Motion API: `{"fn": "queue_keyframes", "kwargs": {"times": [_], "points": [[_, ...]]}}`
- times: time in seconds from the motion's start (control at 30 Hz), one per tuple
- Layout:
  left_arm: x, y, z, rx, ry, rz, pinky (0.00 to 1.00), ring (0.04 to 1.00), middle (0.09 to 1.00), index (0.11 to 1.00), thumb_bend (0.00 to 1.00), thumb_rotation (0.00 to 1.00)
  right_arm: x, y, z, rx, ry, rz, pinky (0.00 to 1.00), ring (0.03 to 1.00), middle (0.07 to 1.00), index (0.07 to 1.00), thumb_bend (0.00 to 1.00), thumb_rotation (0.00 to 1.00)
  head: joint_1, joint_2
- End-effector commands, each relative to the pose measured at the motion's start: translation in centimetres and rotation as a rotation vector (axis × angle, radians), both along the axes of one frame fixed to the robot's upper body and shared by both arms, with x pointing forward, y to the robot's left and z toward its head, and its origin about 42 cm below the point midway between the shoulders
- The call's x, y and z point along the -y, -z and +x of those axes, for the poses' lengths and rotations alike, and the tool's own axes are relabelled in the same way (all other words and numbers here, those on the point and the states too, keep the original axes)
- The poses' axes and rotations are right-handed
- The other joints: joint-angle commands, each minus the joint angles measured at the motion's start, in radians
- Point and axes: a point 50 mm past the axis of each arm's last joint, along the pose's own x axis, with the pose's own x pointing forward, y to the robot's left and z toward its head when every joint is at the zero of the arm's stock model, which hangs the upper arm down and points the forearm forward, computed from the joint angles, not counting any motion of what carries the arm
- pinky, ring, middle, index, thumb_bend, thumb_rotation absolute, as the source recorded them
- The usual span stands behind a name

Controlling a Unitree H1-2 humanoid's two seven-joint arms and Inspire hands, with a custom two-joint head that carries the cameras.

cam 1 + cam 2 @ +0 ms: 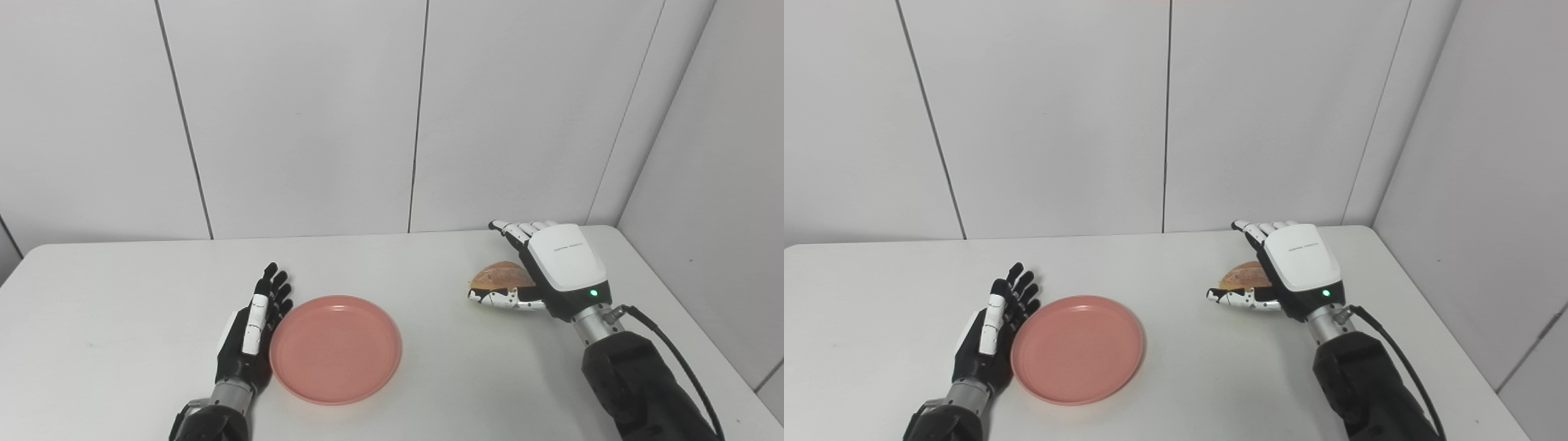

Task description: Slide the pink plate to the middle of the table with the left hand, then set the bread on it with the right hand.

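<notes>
Bread (501, 275) lies between the right hand's (554, 269) spread fingers (513, 231).

- The pink plate (1077, 349) lies flat on the white table (1182, 380), toward its near left
- The left hand (992, 334) stands edgewise, fingers straight, against the plate's left rim
- The right hand (1274, 272) cups the bread (1243, 277), thumb in front, fingers stretched behind; no grasp yet

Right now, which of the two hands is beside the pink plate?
The left hand, black, open against the pink plate's left rim; the white right hand is by the bread.
</notes>
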Motion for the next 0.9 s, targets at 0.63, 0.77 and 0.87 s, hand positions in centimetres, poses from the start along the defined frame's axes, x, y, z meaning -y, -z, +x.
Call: {"fn": "queue_keyframes", "kwargs": {"times": [0.63,0.77,0.87], "points": [[-1.8,6.0,-3.8,-0.186,-0.026,0.013,0.99,1.000,1.000,1.000,0.87,0.87,1.4,-2.5,5.6,-0.120,0.072,-0.002,0.58,0.637,0.699,0.744,0.84,0.97,0.013,0.006],[-1.7,6.0,-3.8,-0.188,-0.029,0.012,0.99,0.996,0.998,1.000,0.87,0.87,1.4,-2.7,6.5,-0.134,0.074,0.000,0.59,0.647,0.701,0.740,0.84,0.95,0.017,0.005],[-1.6,6.0,-3.8,-0.188,-0.028,0.010,0.98,0.996,0.999,1.000,0.86,0.87,1.4,-2.8,7.0,-0.142,0.078,-0.011,0.58,0.647,0.704,0.739,0.84,0.95,0.020,0.006]]}}
